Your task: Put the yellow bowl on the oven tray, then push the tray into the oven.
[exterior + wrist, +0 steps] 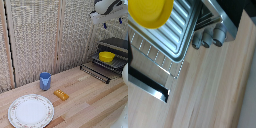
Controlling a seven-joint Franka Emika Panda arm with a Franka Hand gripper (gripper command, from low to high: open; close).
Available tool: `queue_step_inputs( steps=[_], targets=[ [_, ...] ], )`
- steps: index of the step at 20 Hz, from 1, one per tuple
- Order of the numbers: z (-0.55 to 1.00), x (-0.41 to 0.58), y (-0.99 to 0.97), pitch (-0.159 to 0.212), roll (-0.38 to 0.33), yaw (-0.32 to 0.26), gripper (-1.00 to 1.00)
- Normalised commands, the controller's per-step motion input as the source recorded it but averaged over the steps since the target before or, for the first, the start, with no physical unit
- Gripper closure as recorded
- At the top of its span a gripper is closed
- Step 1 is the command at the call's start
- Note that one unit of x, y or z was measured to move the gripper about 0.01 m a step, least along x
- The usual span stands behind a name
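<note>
- The yellow dish (106, 56) is seen already resting on the baking sheet (116, 63), toward that sheet's end at the exterior view's left; in the wrist view the yellow dish (151, 12) sits on the ribbed metal of the baking sheet (183, 30), partly cut off by the frame.
- The baking sheet is judged to be only partly inside the oven (116, 46): its front part juts out over the lowered slatted door panel (96, 72), so the sliding step appears not yet done.
- The tool (112, 22) is found high above the oven, near the upper edge of the exterior view, well apart from sheet and dish. The sheet's front rim lies below it and somewhat toward the exterior view's left, so a descent to that rim is judged to be the move called for.
- The long axis of the sheet is taken to run across the oven's mouth; a push square to that line would be needed, and a skewed push could jam the sheet.
- Nothing is held by the tool; its blue-tipped fingers (105, 25) are seen apart, almost fully open.
- The oven's knobs (208, 37) show beside the sheet in the wrist view.
- Outward on the counter (85, 100) stand a blue cup (45, 80), nothing visible in it, a small orange block (61, 94) and a patterned plate (15, 112) that carries nothing.
</note>
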Motion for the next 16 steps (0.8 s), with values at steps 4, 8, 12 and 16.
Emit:
queue_step_inputs(
  steps=[4, 8, 12, 16],
  targets=[
    [-0.17, -0.024, 0.07, 0.164, -0.355, 0.157, -1.00],
    [-0.15, -0.057, 0.06, 0.171, -0.348, 0.163, -1.00],
    [-0.11, -0.041, 0.12, 0.190, -0.340, 0.142, -1.00],
    [-0.13, -0.018, 0.16, 0.197, -0.322, 0.138, -1.00]
  ],
)
